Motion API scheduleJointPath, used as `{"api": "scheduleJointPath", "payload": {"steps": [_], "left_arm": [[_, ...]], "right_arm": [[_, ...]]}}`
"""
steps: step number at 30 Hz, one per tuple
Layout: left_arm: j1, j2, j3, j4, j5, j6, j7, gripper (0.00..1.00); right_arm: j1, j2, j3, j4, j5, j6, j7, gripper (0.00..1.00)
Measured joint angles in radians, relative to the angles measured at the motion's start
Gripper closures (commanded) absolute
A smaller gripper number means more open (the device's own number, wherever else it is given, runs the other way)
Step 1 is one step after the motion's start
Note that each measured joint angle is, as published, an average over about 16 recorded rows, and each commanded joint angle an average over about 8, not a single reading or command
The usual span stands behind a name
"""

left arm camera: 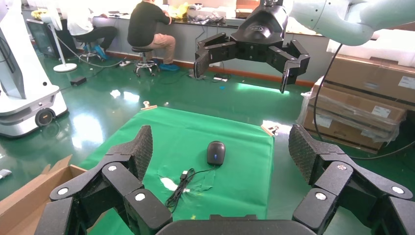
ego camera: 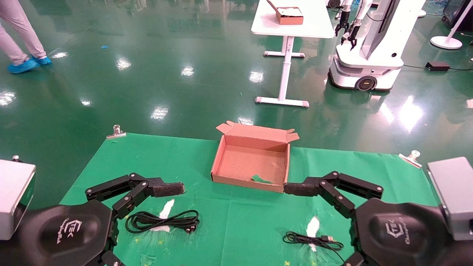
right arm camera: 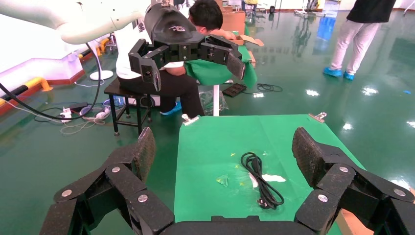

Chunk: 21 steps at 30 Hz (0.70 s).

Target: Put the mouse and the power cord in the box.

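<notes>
Currently, head view: the box [ego camera: 251, 162] sits open at table centre, lid flaps folded back at 12 o'clock, a green scrap [ego camera: 261, 179] on its floor near the front wall. The left gripper [ego camera: 162, 207] hovers at 8 o'clock from the box, fingers spread wide. The power cord [ego camera: 162, 221] lies looped on the green cloth [ego camera: 229, 225] just under that gripper. The right gripper [ego camera: 314, 218] hovers at 4 o'clock from the box, also spread, one fingertip near the box's front corner. A thin cable with a USB plug [ego camera: 327, 238] lies below it; the mouse body is hidden here.

Left wrist view: own fingers [left arm camera: 139, 149] wide apart, nothing between them. The mouse [left arm camera: 216, 152] rests on the cloth beneath the right gripper.

Right wrist view: fingers [right arm camera: 308, 156] apart, empty. The power cord lies on the cloth ahead, well apart from the pads.
</notes>
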Motion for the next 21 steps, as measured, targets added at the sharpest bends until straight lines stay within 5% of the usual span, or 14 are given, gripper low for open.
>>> {"api": "scheduleJointPath", "payload": {"steps": [21], "left_arm": [[0.000, 0.000, 0.001, 0.001, 0.003, -0.001, 0.001, 0.00]], "right_arm": [[-0.002, 0.002, 0.000, -0.002, -0.001, -0.001, -0.001, 0.00]]}}
